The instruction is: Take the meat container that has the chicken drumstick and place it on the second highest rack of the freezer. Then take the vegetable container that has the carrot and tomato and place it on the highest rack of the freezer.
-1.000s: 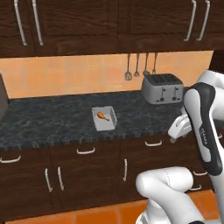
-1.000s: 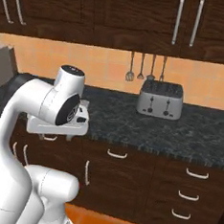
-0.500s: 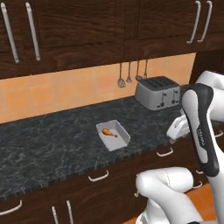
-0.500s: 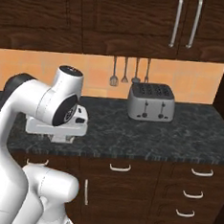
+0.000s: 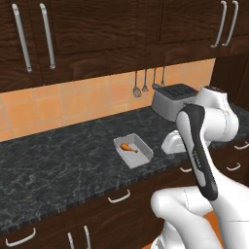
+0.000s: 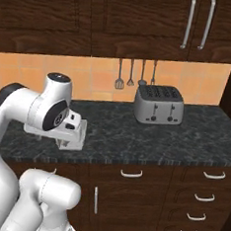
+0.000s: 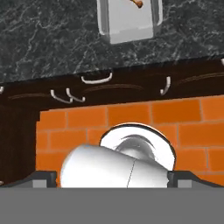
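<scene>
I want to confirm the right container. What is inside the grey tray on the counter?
Inside the tray lies one chicken drumstick; nothing else shows in it. In the hand view its far part is cut off.

Open dark counter is lying all around the meat container, which is sitting beside the gripper. A toaster is standing just behind the gripper, with utensils hanging above it under low cabinets.

Even, soft rendered light, faint shadows, no glare, slightly coarse and blurry, dark cabinets lose detail
</scene>
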